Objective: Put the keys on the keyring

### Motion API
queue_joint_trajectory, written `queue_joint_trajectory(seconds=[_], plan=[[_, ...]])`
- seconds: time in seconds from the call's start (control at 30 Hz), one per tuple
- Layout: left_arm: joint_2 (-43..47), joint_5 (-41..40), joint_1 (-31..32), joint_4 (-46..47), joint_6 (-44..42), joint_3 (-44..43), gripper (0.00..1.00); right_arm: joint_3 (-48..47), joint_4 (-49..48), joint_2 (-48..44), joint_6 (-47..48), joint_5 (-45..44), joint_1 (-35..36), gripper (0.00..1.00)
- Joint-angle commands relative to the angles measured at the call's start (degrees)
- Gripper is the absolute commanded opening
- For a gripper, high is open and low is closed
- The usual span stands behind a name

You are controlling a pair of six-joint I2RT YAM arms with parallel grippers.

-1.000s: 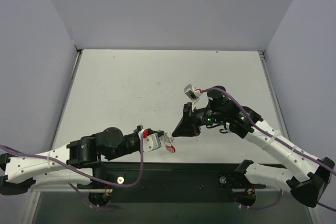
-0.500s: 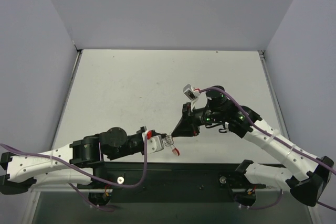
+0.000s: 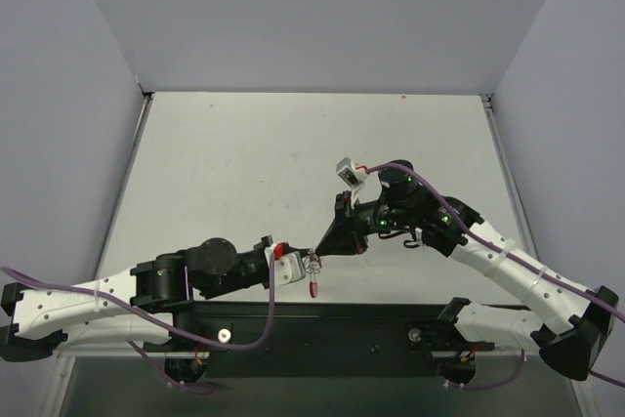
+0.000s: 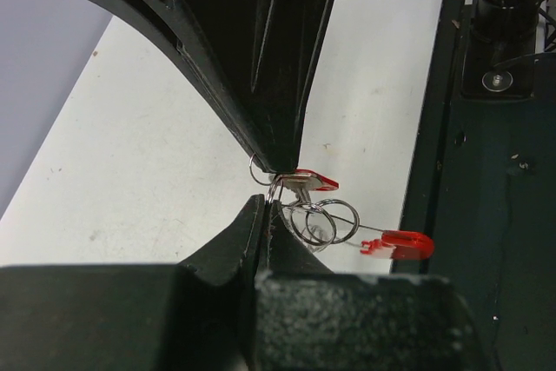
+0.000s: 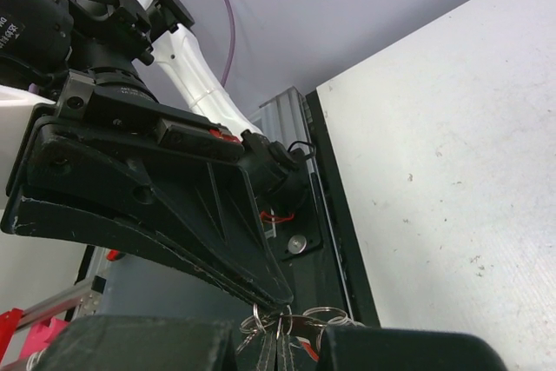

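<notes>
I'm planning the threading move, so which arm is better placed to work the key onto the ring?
Right, probably: the right gripper seems shut on the keys, while the left gripper holds the keyring.

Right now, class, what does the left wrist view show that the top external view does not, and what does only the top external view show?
Left wrist only: the thin silver rings of the keyring, seen singly, and the keys, a tiny red tag, at the tip of the right gripper. Top external only: the left arm and right arm whole, reaching in from either side, and the full spread of the table. Both: the left gripper and right gripper meeting tip to tip, with the red clip hanging from the rings.
</notes>
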State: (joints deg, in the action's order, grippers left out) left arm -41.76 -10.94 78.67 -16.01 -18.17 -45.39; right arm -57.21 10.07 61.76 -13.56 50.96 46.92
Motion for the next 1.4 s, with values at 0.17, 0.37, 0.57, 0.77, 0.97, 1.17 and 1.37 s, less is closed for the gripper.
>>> queue_joint_trajectory(seconds=[0.17,0.37,0.57,0.77,0.97,1.17,1.37], plan=[[-1.3,-5.8,0.1,3.7,0.5,-0.4,0.0,-3.3,-2.2,-0.7,-1.3,1.7,1.2,0.0],[-1.7,-8.4,0.0,3.6,0.6,-0.3,0.0,-3.5,-2.2,-0.6,-1.6,1.7,1.1,0.0],[-0.8,-10.2,0.0,4.0,0.6,0.1,0.0,-4.0,-2.4,-0.6,-1.6,1.7,1.2,0.0],[-2.0,-11.5,0.0,3.6,0.8,-0.2,0.0,-4.1,-3.2,-0.5,-2.3,1.8,1.2,0.0],[-4.2,-12.8,0.0,4.2,1.1,-0.8,0.0,-4.2,-4.3,-0.4,-3.0,1.5,1.1,0.0],[-5.4,-14.0,0.0,4.8,1.5,-1.1,0.0,-4.4,-5.0,-0.5,-3.8,1.4,1.2,0.0],[-6.8,-16.5,0.0,4.7,1.7,-2.0,0.0,-4.4,-5.8,-0.5,-4.5,1.5,1.2,0.0]])
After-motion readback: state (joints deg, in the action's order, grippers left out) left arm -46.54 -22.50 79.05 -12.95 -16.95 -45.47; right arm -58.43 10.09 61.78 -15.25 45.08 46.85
